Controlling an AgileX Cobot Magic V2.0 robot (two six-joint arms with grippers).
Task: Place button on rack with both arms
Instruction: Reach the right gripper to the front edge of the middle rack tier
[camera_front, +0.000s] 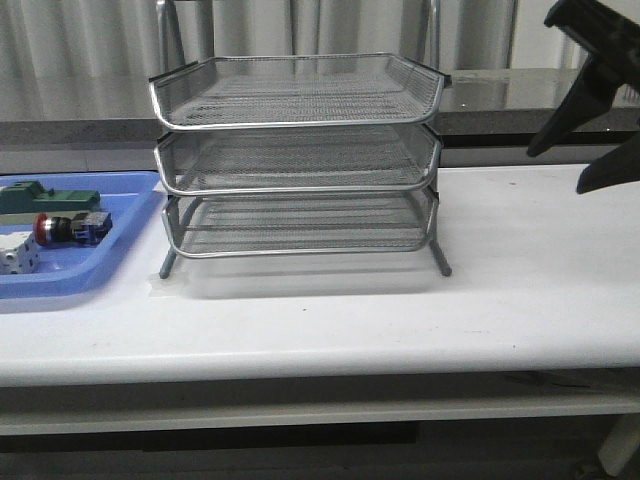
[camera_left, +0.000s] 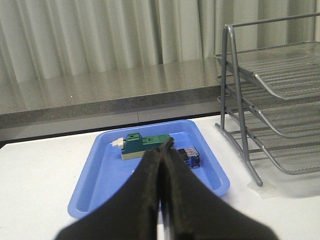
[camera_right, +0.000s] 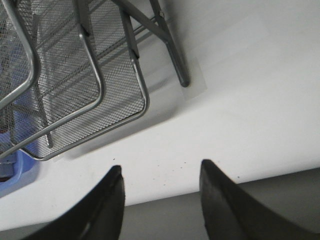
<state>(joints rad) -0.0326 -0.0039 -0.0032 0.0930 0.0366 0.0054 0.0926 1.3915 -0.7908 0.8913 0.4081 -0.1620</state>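
Observation:
The button (camera_front: 63, 228) lies on its side in the blue tray (camera_front: 120, 262) at the table's left, red head to the left. In the left wrist view only its blue rear block (camera_left: 190, 156) shows beside my fingertips. My left gripper (camera_left: 165, 148) is shut and empty, held short of the button; it is out of the front view. The silver three-tier rack (camera_front: 300, 150) stands mid-table with bare tiers. My right gripper (camera_front: 563, 168) hangs open and empty in the air to the right of the rack. In its own view it (camera_right: 160, 170) is over the table's front edge near the rack's leg (camera_right: 170, 50).
A green block (camera_front: 45, 198) and a white cube (camera_front: 18, 255) share the blue tray with the button. The green block (camera_left: 145, 144) lies just beyond my left fingertips. A grey counter and curtains run behind the table. The white table (camera_front: 520, 280) stretches right of the rack.

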